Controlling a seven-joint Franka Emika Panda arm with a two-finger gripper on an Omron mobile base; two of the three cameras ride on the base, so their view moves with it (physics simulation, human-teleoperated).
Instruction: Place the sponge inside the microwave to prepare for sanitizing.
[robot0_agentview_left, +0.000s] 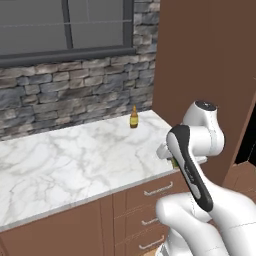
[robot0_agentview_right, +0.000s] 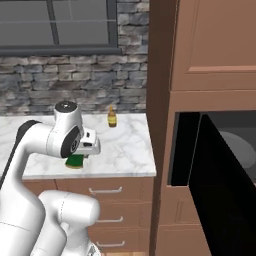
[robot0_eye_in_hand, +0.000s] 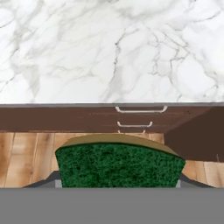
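Over the floor in front of the white marble counter (robot0_agentview_right: 130, 150), left of everything else: small flat green-topped, yellow-bottomed sponge (robot0_agentview_right: 76, 161), clamped between the fingers (robot0_eye_in_hand: 118, 186) of the white arm's gripper (robot0_agentview_right: 80, 156), lifted clear of the stone. Seen from the hand camera, green face toward the lens, yellow layer as a thin arc behind, long axis running across the gap between the two fingers, so both ends sit between them. Fingers held apart by the sponge's own length, not closed together.

Further back on the counter, near the stone wall: small amber bottle with yellow label (robot0_agentview_right: 112, 118), upright, well apart from the gripper, no part of the job.

Rightward, past the tall brown cabinet panel (robot0_agentview_right: 159, 100): wide black built-in microwave (robot0_agentview_right: 215, 170), dark glass door (robot0_agentview_right: 220, 210) swung open toward the base, grey cavity showing behind it.

Judging from this: target lies to the right of the sponge and at roughly similar height; coming move likely a sideways carry around the cabinet edge and the open door, then inward.
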